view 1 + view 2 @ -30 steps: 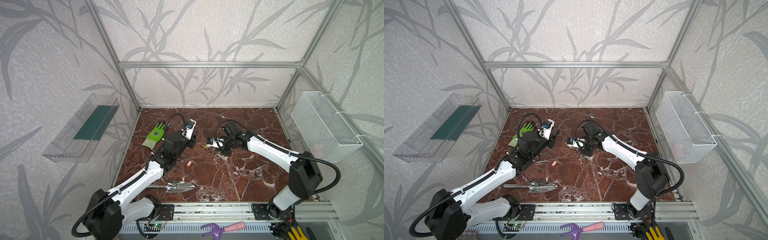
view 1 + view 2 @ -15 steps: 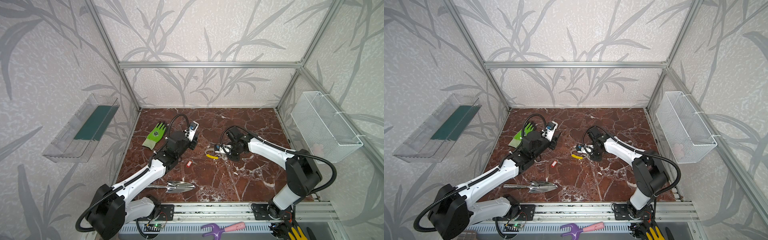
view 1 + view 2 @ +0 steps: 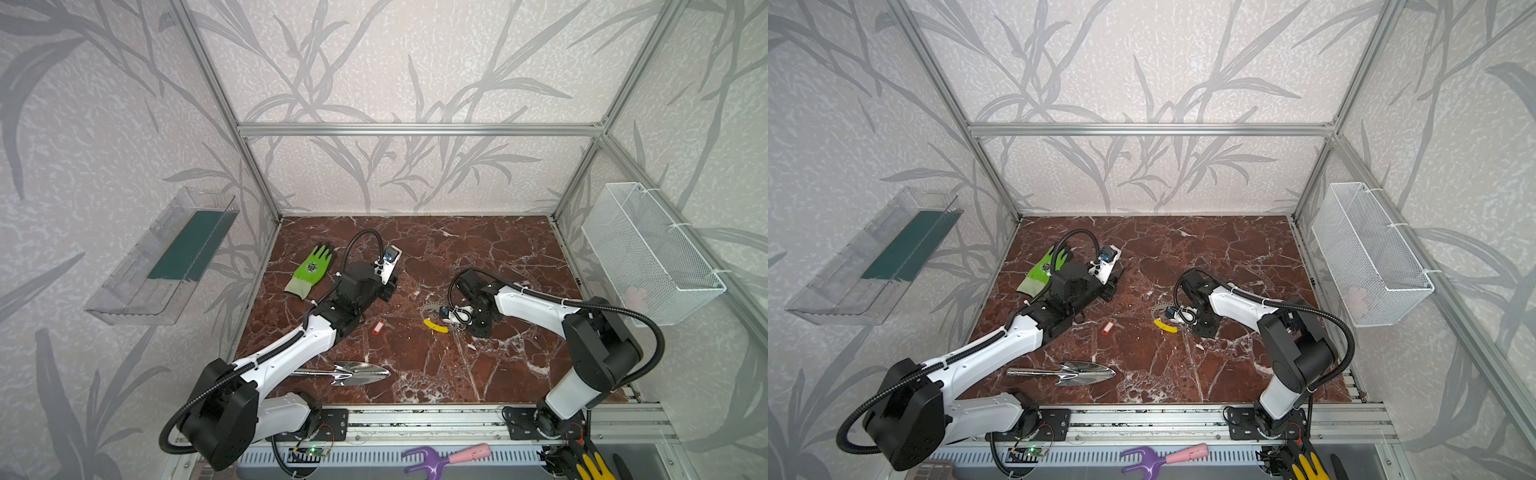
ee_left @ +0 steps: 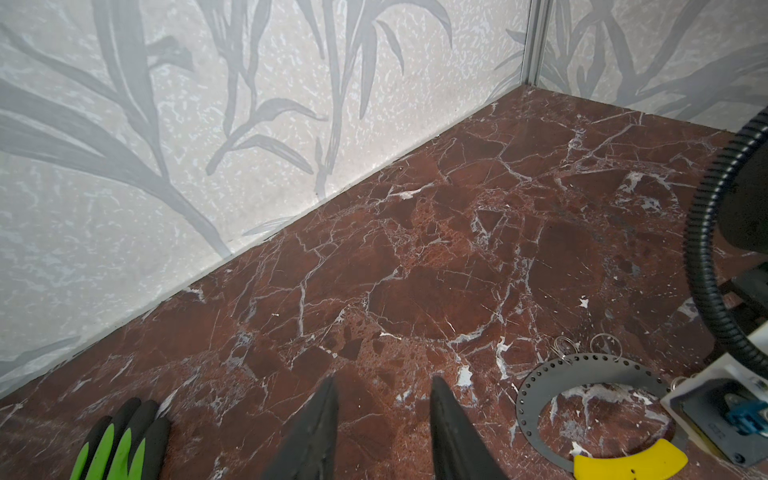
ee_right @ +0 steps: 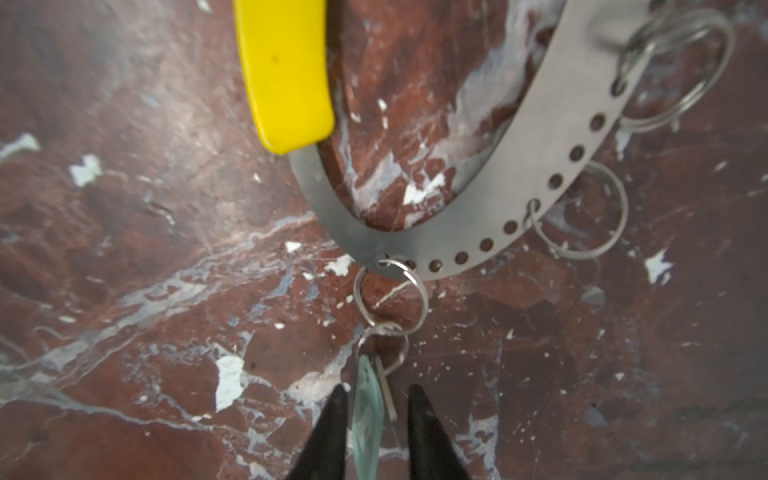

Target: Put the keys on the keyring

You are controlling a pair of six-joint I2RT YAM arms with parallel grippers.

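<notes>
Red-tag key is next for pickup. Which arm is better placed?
Left, probably. The red-tag key lies on the table nearer the left gripper, whose jaws are open and empty. The right gripper sits at the keyring, its open jaws straddling the mint tag already hooked on it.

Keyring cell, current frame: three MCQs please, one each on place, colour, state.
1. Where is the red-tagged key? A in the wire basket; B on the table, apart from the keyring; C on the glove.
2. Colour of the keyring's plastic segment? A blue; B red; C yellow.
3. The mint-tagged key is: A linked by small rings to a keyring hole; B loose beside the trowel; C in the wire basket.
1 B: it lies alone in both top views.
2 C: plainly yellow in both wrist views.
3 A: rings chain it to the keyring, between the right gripper's parted fingers.
</notes>
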